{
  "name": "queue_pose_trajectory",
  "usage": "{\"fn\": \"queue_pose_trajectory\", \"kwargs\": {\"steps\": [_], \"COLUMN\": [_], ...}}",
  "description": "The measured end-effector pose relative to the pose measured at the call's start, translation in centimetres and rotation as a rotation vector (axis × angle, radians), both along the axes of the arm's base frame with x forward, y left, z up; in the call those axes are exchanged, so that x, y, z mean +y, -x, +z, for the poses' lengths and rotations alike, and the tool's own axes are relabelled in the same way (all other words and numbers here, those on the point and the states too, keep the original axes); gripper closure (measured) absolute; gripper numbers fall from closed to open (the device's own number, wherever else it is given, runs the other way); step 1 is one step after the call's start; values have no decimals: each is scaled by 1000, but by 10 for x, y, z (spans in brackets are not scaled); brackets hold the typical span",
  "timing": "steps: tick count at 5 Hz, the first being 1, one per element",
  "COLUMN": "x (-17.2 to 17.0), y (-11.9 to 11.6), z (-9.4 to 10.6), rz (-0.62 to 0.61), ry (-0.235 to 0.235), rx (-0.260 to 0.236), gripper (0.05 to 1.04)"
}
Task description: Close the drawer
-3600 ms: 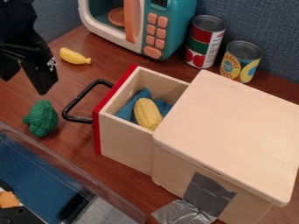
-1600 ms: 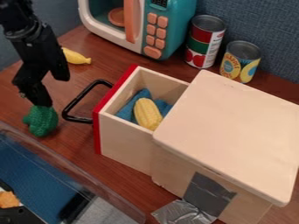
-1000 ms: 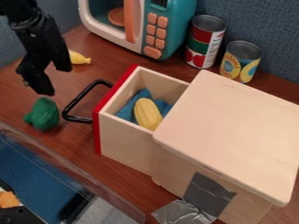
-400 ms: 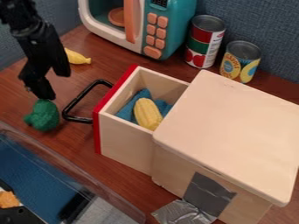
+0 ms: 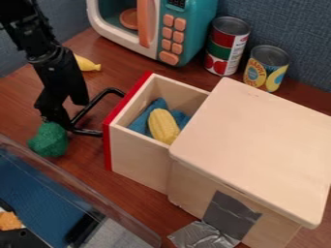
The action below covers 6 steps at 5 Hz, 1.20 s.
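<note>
A wooden box's drawer (image 5: 137, 154) with a red front stands pulled out to the left, holding a yellow corn (image 5: 163, 126) on a blue cloth (image 5: 140, 123). Its black handle (image 5: 86, 131) juts out toward the left. My gripper (image 5: 75, 115) is open and low at the handle's left side, its fingers apart. One fingertip overlaps the handle's near-left corner in the view and comes down beside the green broccoli (image 5: 49, 140). Whether it touches either cannot be told.
The box's lidded body (image 5: 259, 145) stands right of the drawer. Behind are a toy microwave (image 5: 155, 29), two cans (image 5: 226, 46) and a yellow banana (image 5: 86, 63). A clear-walled bin (image 5: 38, 189) occupies the lower left.
From the upper left my gripper has come down over the broccoli, risen a little, then moved down and right to the handle. The broccoli has turned and shifted slightly. The drawer has not moved.
</note>
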<state>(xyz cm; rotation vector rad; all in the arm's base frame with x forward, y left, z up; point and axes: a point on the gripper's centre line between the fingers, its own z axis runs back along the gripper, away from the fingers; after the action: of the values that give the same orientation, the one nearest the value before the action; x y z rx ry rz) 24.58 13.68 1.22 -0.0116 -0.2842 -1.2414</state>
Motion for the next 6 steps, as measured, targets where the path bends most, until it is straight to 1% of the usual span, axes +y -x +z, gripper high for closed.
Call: {"fn": "queue_pose_trajectory", "kwargs": {"steps": [1,2,3,4,5,6], "x": [-7,-15,-26,-45,-85,-106], "y": [-6,-11,-17,-13,-3,-2], "z": [-8,-8,-7,-5,-4,-3], "rz": [2,4,2,-38,-83,-107], "ry": [3,16,44,73,136,178], "rx": [4,-5,-24,-13,4,9], "gripper": [85,85,85,85,85,85]}}
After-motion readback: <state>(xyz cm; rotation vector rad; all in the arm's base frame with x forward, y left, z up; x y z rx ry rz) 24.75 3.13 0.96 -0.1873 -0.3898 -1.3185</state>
